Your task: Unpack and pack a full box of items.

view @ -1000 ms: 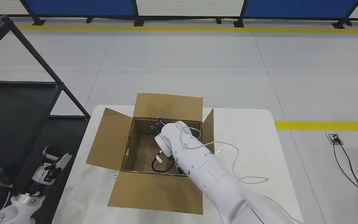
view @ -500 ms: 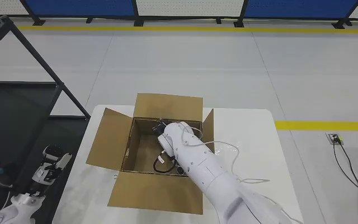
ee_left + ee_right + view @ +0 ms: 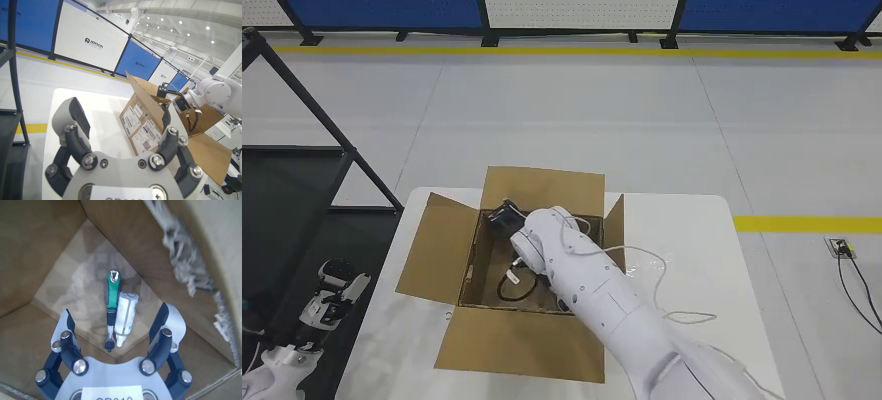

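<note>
One white table (image 3: pixel 694 222), box (image 3: pixel 542 188), blue panels (image 3: pixel 382 12)

Over 1 s my right wrist (image 3: pixel 527 238) has swung left inside the box (image 3: pixel 542 190), toward its back wall. The black cable (image 3: pixel 505 291) moved left with it.

Top overhead, left wrist beside, right wrist inside: all share box (image 3: pixel 542 190).

Box (image 3: pixel 34 249): matt brown cardboard, seen frayed and rough along the torn edge (right of frame).
Ratchet (image 3: pixel 112 294): green and grey plastic grip, bright metal head.
Bottle (image 3: pixel 125 313): smooth white plastic.
</note>
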`<state>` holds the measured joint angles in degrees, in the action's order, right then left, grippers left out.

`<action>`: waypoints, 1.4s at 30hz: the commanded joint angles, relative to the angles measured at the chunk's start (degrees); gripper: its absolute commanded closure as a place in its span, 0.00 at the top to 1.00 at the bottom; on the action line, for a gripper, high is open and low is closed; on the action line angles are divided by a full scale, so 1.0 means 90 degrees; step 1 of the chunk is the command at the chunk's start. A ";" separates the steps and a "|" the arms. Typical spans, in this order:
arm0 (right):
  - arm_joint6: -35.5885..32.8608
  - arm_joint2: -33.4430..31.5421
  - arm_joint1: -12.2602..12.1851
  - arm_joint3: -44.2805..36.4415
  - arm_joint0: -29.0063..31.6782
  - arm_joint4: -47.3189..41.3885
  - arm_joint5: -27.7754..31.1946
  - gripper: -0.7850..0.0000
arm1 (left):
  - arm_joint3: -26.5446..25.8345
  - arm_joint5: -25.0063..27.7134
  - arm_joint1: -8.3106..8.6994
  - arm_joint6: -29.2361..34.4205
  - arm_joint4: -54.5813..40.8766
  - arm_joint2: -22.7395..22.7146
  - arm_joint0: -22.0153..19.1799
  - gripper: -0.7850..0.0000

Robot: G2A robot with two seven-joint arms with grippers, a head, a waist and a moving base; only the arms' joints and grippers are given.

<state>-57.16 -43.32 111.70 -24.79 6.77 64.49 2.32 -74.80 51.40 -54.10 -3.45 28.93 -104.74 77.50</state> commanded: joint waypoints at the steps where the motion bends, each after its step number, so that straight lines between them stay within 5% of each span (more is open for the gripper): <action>1: -0.0012 -0.0041 -0.0083 -0.0481 0.0136 0.0125 -0.0017 1.00 | 0.0000 0.0000 0.0000 0.0000 0.0000 0.0000 0.0000 1.00; 6: -0.0373 -0.0301 -0.0477 -0.2719 0.1041 0.0863 -0.0242 1.00 | 0.0000 0.0000 0.0000 0.0000 0.0000 0.0000 0.0000 1.00; 13: -0.0896 -0.0871 -0.1055 -0.7174 0.3377 0.2930 -0.1089 1.00 | 0.0000 0.0000 0.0000 0.0000 0.0000 0.0000 0.0000 1.00; 31: -0.0671 -0.0987 -0.1076 -0.7318 0.3592 0.2687 -0.0877 1.00 | 0.0002 -0.0045 -0.0002 -0.0010 -0.0020 -0.0006 0.0002 1.00; 37: -0.0190 -0.2085 -0.1190 -0.8432 0.4180 0.1422 -0.0384 1.00 | -0.0121 -0.0835 -0.0013 0.0139 0.0089 -0.0052 -0.0091 1.00; 42: -0.0011 -0.3237 -0.1363 -0.9750 0.5183 0.0467 0.0153 1.00 | -0.0272 -0.0910 -0.0008 0.0330 0.0761 0.0115 -0.0180 1.00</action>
<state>-57.32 -70.27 99.70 -110.07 51.38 70.54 2.61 -77.02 42.88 -54.16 -0.82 34.63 -104.23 76.03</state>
